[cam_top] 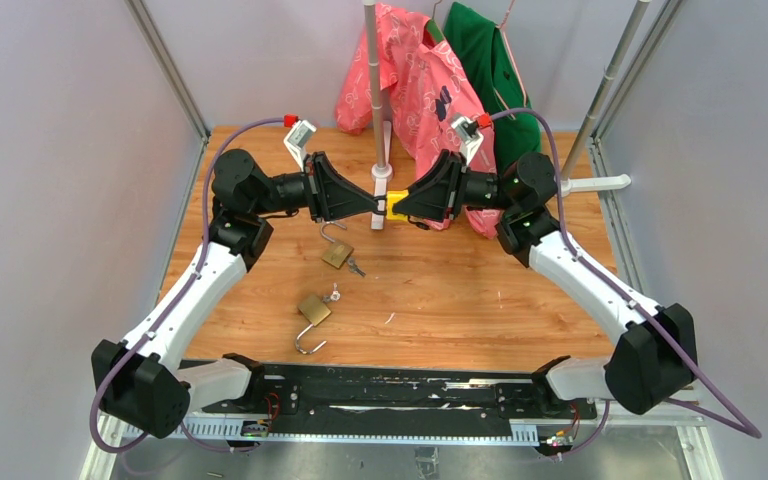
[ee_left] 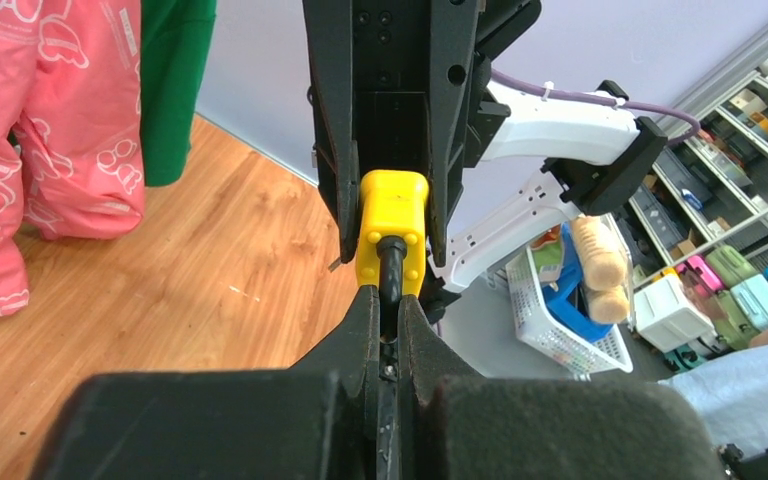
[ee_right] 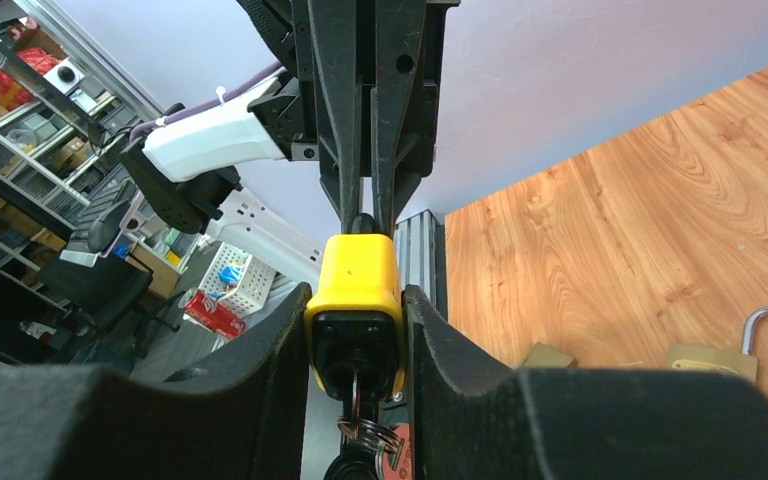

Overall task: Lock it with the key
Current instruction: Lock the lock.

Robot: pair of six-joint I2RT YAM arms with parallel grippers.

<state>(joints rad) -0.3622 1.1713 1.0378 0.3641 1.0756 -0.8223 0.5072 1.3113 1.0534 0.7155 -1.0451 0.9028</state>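
Positions taken from the yellow padlock (cam_top: 396, 207), top view. Left of it and nearer the arm bases, two brass padlocks lie flat on the desk (cam_top: 480, 300), both with the shackle swung open: the near brass padlock (cam_top: 312, 310) furthest left, the far brass padlock (cam_top: 337, 254) between that one and the yellow padlock, the two apart from each other. Left fingers (cam_top: 365, 206) reach in level from the left, pressed together and pinching the black shackle (ee_left: 392, 262) that comes out of the yellow padlock's left end; the left wrist view shows it clamped between the two tips. Yellow padlock is off the desk, held in the air between both arms, lying on its side, just beside the foot of the grey pole (cam_top: 374, 90). Right fingers (cam_top: 412, 208) come in from the right, part-way spread and clamped on two opposite sides of the yellow body. Key (ee_right: 354, 388) sits in the keyway at the padlock's right end, between the right fingers, key ring (ee_right: 365, 436) hanging from it. Behind and right of the padlock hang a pink garment (cam_top: 415, 90), then a green garment (cam_top: 485, 60)
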